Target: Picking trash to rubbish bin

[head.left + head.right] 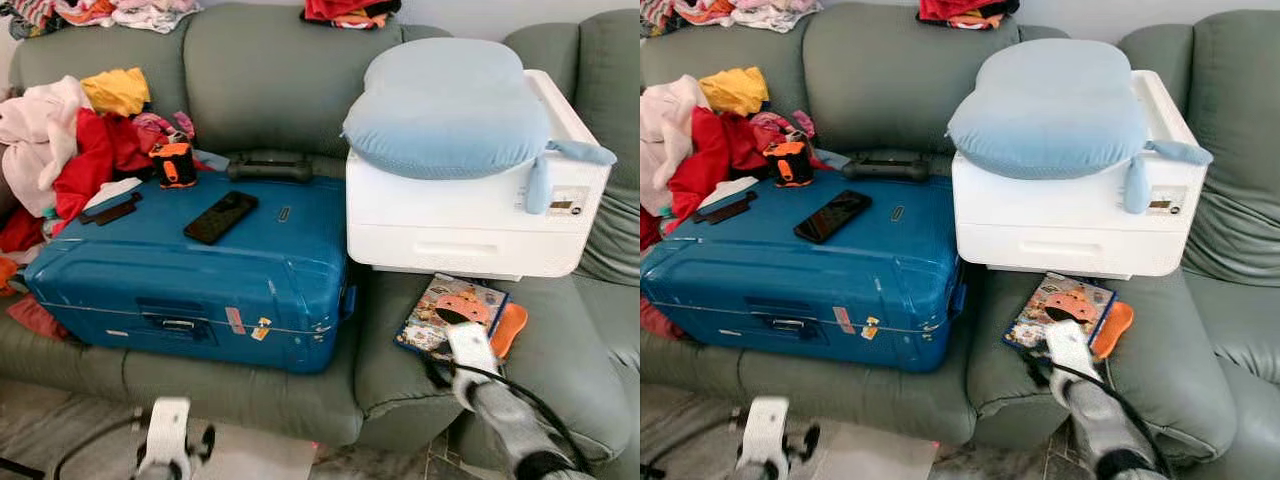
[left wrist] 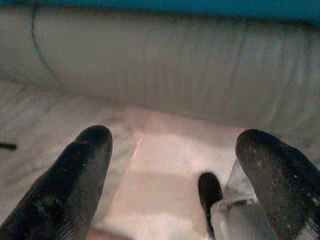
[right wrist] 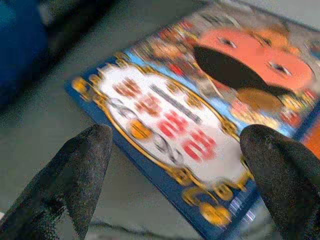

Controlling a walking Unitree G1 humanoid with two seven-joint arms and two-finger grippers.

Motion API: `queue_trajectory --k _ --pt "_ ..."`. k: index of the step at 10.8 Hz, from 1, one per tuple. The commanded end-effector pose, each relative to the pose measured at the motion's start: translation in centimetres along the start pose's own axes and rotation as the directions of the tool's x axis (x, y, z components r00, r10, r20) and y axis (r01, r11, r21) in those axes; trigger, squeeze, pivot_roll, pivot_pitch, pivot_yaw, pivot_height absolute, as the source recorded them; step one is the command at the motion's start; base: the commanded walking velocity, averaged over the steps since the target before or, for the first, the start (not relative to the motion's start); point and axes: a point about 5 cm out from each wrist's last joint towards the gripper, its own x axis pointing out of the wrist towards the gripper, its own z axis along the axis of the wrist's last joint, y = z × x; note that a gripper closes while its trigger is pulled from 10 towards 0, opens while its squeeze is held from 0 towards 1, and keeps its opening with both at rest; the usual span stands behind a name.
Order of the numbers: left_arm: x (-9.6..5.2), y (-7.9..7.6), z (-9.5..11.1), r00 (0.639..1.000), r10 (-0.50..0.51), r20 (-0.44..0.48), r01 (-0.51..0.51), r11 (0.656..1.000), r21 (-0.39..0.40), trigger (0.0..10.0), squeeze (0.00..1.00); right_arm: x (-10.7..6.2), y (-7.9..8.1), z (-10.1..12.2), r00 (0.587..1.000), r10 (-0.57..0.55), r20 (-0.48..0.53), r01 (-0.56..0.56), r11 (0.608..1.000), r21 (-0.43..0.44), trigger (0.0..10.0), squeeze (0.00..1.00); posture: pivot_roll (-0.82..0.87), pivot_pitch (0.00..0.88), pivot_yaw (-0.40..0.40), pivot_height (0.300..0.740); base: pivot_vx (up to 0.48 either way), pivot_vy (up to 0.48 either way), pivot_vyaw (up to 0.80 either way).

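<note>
Right gripper [image 3: 175, 165]: fingers spread wide, nothing between them — poised just above the near edge of the colourful book [image 3: 200, 130], on the sofa seat.
Right arm [image 1: 500, 405]: reaches up from the lower right over the sofa's front edge, a black cable running along it, its white wrist block covering the book's near corner.
Colourful book [image 1: 445, 312]: lies flat on the green seat cushion just in front of the white printer, printed with an orange cartoon face and gold-framed lettering; it rests partly on an orange object [image 1: 510, 328] that pokes out at its right side.
Left gripper [image 2: 175, 170]: fingers apart and empty, pointing at pale floor in front of the sofa's base.
Left arm [image 1: 168, 440]: hangs low at the bottom left, by the sofa's front.
White printer [image 1: 470, 215]: sits on the seat to the right of the suitcase, a light blue cushion [image 1: 450, 105] resting on top.
Blue suitcase [image 1: 200, 270]: lies flat on the seat — a black phone [image 1: 221, 216] on its lid, an orange-and-black tape measure [image 1: 175, 164] at its back edge.
Clothes [image 1: 70, 140]: heaped in pink, red and yellow at the sofa's left end.
Green sofa [image 1: 270, 75]: more clothes lie along the top of its back.
</note>
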Motion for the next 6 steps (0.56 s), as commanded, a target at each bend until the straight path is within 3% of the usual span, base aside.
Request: queue_trajectory --k 1,3,6 --pt "-0.1 0.4 -0.1 1.000 0.000 -0.004 0.000 1.000 0.010 10.0 0.00 -0.2 -0.3 -0.6 0.999 -0.018 -0.027 0.019 1.000 0.017 10.0 0.00 0.00 0.000 0.046 0.740 0.000 0.000 0.00" --pt "-0.3 0.9 -0.7 1.000 0.010 -0.028 -0.009 1.000 0.016 10.0 0.00 -0.4 -0.6 -1.0 0.999 -0.021 -0.036 0.020 1.000 -0.014 10.0 0.00 0.01 0.000 0.048 0.740 0.000 0.000 0.00" --pt "-1.3 2.3 -3.1 0.989 0.045 -0.139 -0.038 0.998 0.051 10.0 0.00 -1.6 -1.5 -3.4 0.992 -0.047 -0.116 0.045 0.999 -0.018 10.0 0.00 0.01 0.000 0.049 0.740 0.000 0.000 0.00"
